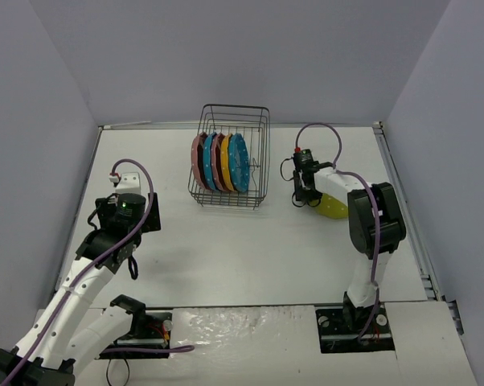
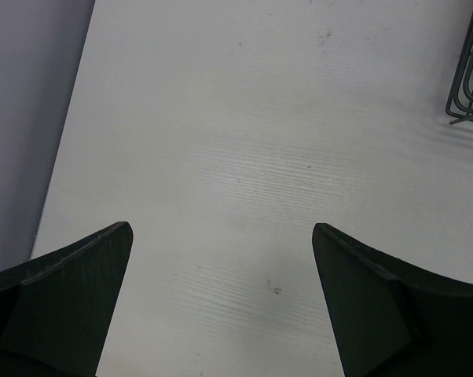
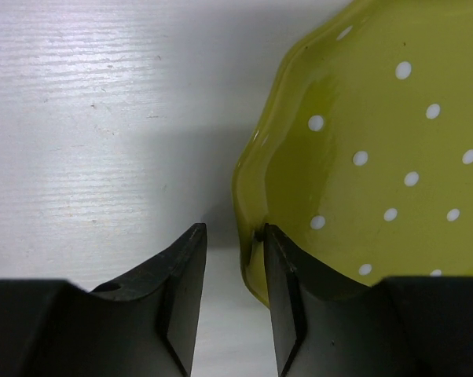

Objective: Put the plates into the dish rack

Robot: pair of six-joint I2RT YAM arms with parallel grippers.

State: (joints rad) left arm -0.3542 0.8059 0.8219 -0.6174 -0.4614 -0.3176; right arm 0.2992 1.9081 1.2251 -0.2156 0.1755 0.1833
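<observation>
The black wire dish rack point(image 1: 258, 161) stands at the back middle of the table with several dotted plates upright in it: a pink plate point(image 1: 198, 159), a blue one point(image 1: 209, 161), a pink one point(image 1: 217, 161), a yellow one point(image 1: 227, 163) and a blue one point(image 1: 239, 162). The lime green plate point(image 1: 334, 207) lies on the table to the right of the rack. My right gripper point(image 3: 235, 232) straddles the lime plate's point(image 3: 378, 141) left rim. One finger is inside the plate and the other stands just off its outer edge. My left gripper point(image 2: 221, 236) is open and empty over bare table.
The rack's corner point(image 2: 468, 86) shows at the upper right of the left wrist view. Grey walls close the table on the left, back and right. My left arm point(image 1: 125, 211) hangs over the table's left part.
</observation>
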